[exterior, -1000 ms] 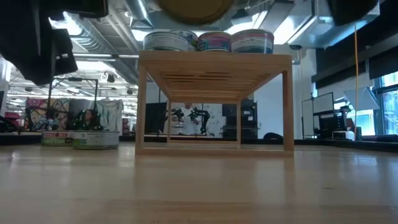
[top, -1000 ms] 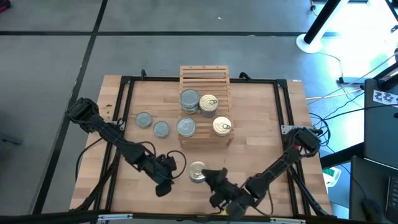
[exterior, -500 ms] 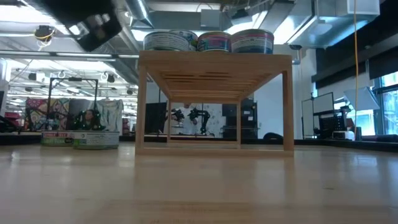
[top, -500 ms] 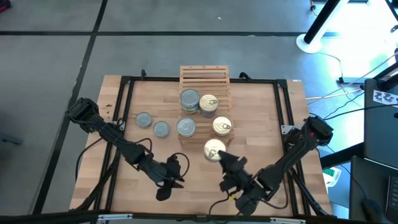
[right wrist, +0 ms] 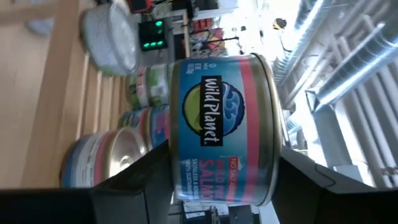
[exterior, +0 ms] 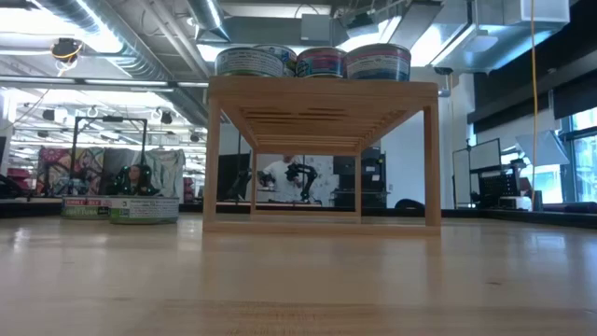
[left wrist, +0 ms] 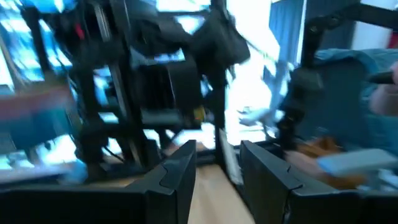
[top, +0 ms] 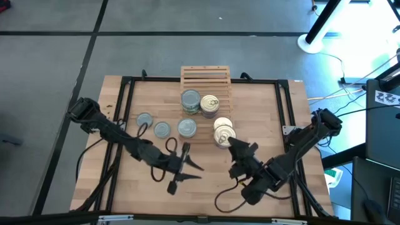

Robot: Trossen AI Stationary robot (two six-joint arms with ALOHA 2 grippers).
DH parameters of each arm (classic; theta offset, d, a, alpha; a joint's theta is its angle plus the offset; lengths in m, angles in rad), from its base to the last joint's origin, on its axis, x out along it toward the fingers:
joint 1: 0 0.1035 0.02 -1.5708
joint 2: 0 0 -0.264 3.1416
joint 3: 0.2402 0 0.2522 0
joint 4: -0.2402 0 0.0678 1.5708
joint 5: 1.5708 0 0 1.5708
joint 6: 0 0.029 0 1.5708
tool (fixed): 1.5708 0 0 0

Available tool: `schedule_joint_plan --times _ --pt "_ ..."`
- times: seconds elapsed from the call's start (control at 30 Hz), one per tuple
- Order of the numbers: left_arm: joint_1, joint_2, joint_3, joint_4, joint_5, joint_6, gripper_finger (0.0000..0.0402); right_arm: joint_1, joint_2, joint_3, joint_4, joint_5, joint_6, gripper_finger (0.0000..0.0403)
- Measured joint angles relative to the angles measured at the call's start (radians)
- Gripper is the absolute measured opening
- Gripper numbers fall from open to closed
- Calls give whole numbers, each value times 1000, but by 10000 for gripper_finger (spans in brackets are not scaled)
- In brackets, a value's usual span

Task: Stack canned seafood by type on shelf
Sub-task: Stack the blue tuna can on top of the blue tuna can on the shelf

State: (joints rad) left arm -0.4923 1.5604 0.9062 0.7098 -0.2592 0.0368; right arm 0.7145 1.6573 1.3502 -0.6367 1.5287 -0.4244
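Observation:
The slatted wooden shelf [top: 206, 78] carries two grey-blue tins [top: 191, 100] [top: 187, 128] and two golden tins [top: 209, 104] [top: 219, 122]. Two more grey-blue tins [top: 144, 120] [top: 162, 129] stand on the tabletop left of it. My right gripper [top: 226, 139] holds a third golden tin [top: 225, 135], which sits over the shelf's near right golden tin. In the right wrist view this tin [right wrist: 221, 130] has a blue and pink label. My left gripper [top: 184, 164] is open and holds nothing above the table, near of the shelf. My right gripper pinches the golden tin by its flat top and bottom, one finger [right wrist: 130, 180] on each. The fingers come slanting from the table's near right. The tin is held flat, golden top up, above the shelf's near right tin; whether the two tins touch, I cannot tell.
A black frame [top: 125, 100] runs around the tabletop. The shelf's far slats [top: 206, 74] are bare. The low view shows the shelf [exterior: 322, 93] on its legs with tins on top [exterior: 322, 62] and the two table tins [exterior: 121, 207] at the left.
My right gripper has carried the golden tin from near the table's near edge toward the far edge, up to the shelf's near right corner. My left gripper has moved a little to the right and turned.

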Motion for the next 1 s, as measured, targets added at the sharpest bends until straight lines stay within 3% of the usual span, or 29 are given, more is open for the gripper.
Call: schedule_joint_plan --times 0.23,0.5,0.7,1.0 --pt "104 8 11 34 -8 89 120 -71 0 -1 -223 -84 211 204" --pt "194 79 128 -18 -15 252 120 -122 1 -2 -258 -169 220 223" --pt "205 89 182 -211 -190 378 120 -120 1 -2 -320 -153 219 208" --pt "241 108 185 -207 -196 366 120 -154 1 -2 -332 -200 219 221"
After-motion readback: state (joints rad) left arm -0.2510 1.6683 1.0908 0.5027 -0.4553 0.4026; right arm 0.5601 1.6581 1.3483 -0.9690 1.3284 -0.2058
